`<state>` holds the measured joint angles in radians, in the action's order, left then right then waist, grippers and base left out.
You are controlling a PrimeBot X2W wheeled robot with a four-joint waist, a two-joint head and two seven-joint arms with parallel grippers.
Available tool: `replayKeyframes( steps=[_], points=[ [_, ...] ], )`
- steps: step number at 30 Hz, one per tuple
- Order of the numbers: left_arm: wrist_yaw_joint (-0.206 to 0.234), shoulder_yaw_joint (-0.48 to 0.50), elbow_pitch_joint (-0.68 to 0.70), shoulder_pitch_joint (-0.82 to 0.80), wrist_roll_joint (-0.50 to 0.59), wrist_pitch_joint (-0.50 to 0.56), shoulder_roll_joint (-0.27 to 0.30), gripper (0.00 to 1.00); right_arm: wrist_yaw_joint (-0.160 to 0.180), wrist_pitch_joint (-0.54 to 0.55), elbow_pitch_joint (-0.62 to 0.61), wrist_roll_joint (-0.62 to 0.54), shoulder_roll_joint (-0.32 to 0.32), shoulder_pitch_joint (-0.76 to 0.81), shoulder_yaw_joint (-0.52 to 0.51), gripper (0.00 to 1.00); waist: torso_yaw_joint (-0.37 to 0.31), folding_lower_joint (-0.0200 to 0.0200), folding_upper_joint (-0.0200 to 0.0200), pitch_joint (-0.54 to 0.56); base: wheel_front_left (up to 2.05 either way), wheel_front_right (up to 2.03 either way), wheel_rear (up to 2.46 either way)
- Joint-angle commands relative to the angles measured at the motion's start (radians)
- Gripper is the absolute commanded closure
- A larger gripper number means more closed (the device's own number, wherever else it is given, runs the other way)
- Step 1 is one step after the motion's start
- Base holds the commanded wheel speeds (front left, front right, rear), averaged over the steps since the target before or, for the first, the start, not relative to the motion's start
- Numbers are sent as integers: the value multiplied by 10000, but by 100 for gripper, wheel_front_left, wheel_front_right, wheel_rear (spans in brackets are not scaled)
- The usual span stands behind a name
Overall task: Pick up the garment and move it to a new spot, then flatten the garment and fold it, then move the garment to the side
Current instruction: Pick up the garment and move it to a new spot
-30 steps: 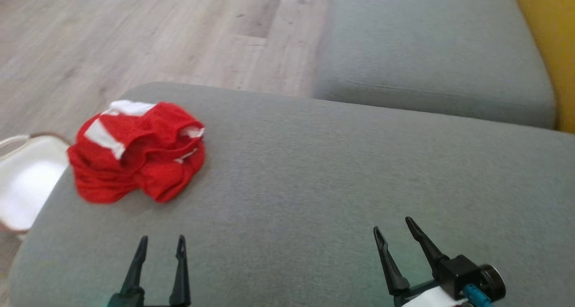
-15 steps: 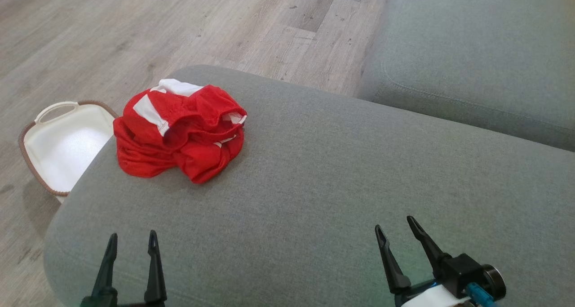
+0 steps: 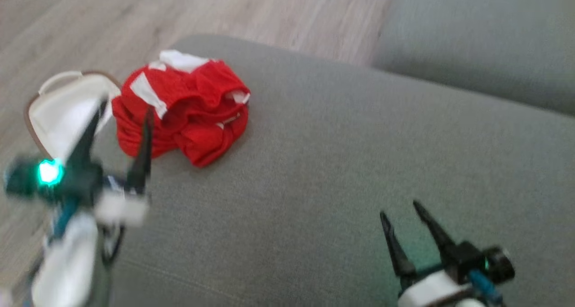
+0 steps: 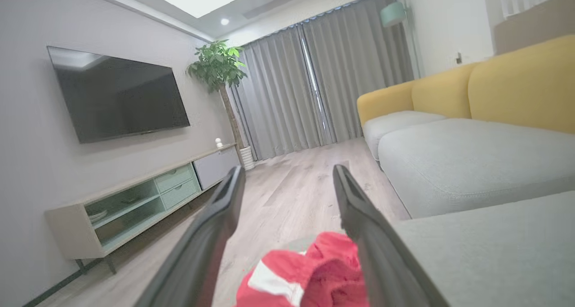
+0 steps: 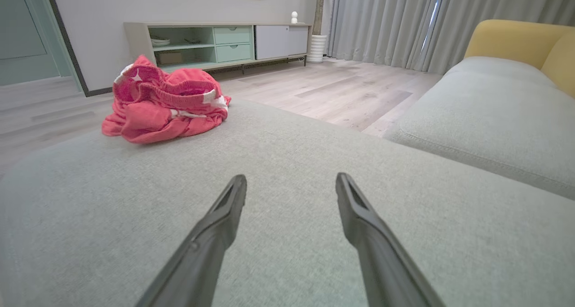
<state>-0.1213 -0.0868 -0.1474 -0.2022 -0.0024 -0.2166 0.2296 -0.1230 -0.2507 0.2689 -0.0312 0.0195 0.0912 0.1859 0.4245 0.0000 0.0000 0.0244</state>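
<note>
On the grey sofa cushion, the red and white garment lies bunched up near a corner. The left gripper hangs open just beside it. The right gripper is open too, well apart. Nothing is picked up or folded yet.

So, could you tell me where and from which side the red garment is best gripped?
Probably the raised ruffled fold on top, from above: the garment lies in a crumpled heap on the cushion, with the open left gripper closest.
</note>
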Motion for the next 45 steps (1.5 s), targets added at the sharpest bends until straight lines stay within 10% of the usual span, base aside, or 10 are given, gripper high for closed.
replayKeyframes(
  steps=[1, 13, 27, 28, 29, 45],
  points=[
    [-60, -69, -21, -1781, -259, 398, 504, 0, -77, -111, -499, -215, 290, -967, 121, 0, -193, 0, 0, -1116, 0, 0, 0],
    [-92, -3529, -4997, -8035, -3759, 3609, 1460, 0, -77, -111, -1774, -556, 2113, -1990, -161, 0, -629, 0, 0, -3769, 0, 0, 0],
    [-93, -5729, -8504, -9183, -5970, 4616, 1153, 0, -77, -111, -2868, -551, 2990, -1783, -694, 0, -826, 0, 0, -5276, 0, 0, 0],
    [-93, -5893, -8626, -9200, -6014, 4591, 1137, 20, -77, -111, -2893, -552, 3009, -1798, -705, 0, -820, 0, 0, -5337, 0, 0, 0],
    [-93, -6088, -8691, -9240, -6027, 4502, 1151, 100, -77, -111, -2898, -544, 3012, -1812, -708, 0, -813, 0, 0, -5371, 0, 0, 0],
    [-93, -8558, -7202, -10280, -7214, 3052, 3046, 100, -77, -111, -1922, 185, 1274, -1868, 75, 0, -2055, 0, 0, -2142, 0, 0, 0]
  ],
)
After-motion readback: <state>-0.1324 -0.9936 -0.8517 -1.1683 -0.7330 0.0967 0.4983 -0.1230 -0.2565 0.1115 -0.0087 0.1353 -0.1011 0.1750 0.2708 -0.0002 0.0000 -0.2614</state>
